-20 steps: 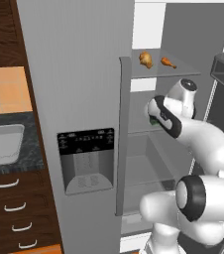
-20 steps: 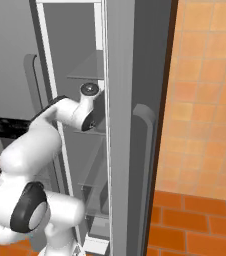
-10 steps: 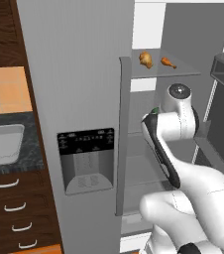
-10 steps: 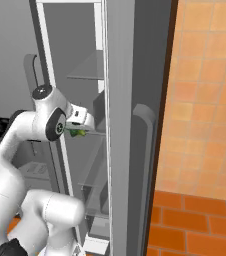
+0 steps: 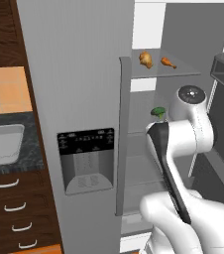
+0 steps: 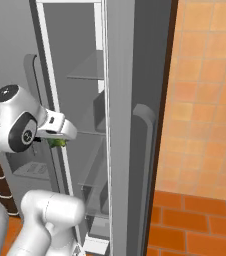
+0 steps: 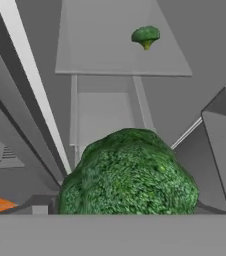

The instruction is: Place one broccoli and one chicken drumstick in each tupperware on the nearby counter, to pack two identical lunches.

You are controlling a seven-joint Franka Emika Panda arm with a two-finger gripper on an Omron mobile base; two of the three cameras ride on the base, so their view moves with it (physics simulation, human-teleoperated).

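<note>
A large green broccoli [image 7: 129, 175] sits right in front of the hand camera and hides the fingertips; my gripper [image 6: 58, 139] is shut on it, just outside the open fridge, with green showing under the hand. Farther in, a second broccoli [image 7: 145, 36] lies on a grey fridge shelf [image 7: 110, 60]. In the left base view a broccoli [image 5: 158, 112] peeks out beside my arm; I cannot tell which one it is. Two pieces of chicken lie on the upper shelf. The counter [image 5: 29, 151] is at the left. The tupperware is on the counter.
The closed grey fridge door with a dispenser [image 5: 86, 161] stands left of the opening. The open door [image 6: 135, 125] with its handle is on the right. The tupperware sits on the counter above dark drawers [image 5: 7, 208].
My arm has folded back and swung away from the fridge shelves, drawing the hand and the broccoli out of the compartment.
</note>
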